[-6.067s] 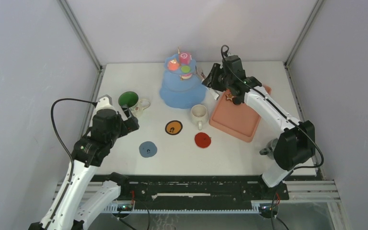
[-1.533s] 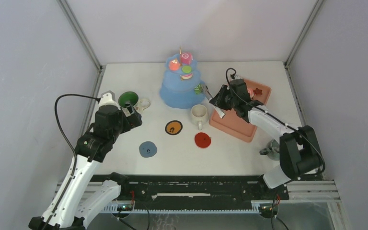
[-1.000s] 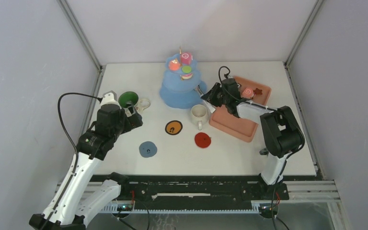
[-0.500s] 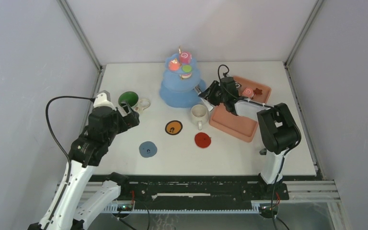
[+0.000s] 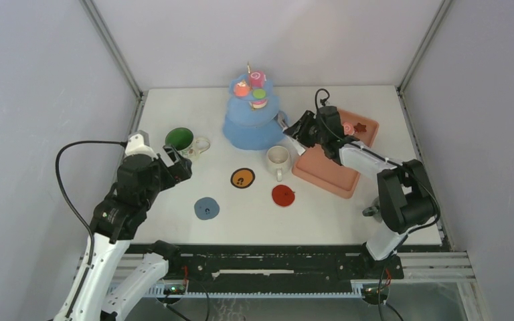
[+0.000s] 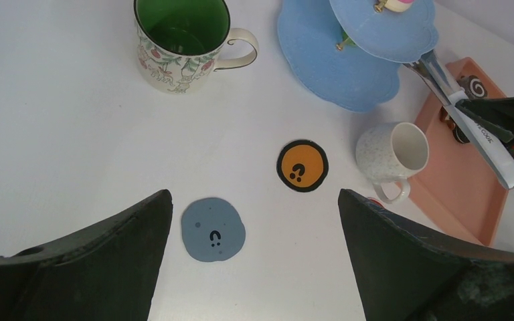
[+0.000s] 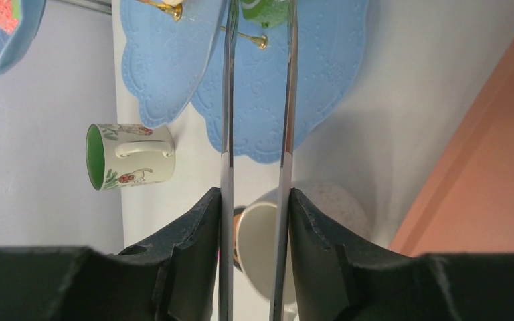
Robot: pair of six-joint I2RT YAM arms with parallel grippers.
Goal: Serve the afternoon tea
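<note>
The left gripper has drawn back a little toward the near edge since half a second ago. Its fingers stand wide apart and hold nothing, above the white table. At the near right, the grey mug is mostly hidden behind the right arm.

Farther in, the floral mug with green inside stands upright, its outside and handle showing. The cream speckled mug also stands upright, just beside the salmon-pink rectangular tray. At the far end of the tray lie a pink swirl roll and a brown star.

The right gripper has shifted slightly to the right. Its fingers press on both arms of the metal tongs, whose blades stand apart. Their tips reach the blue tiered stand, and a green round pastry sits between them. Whether they touch it, I cannot tell.

The top tier carries a second pink swirl roll, a red round and a second green round.
</note>
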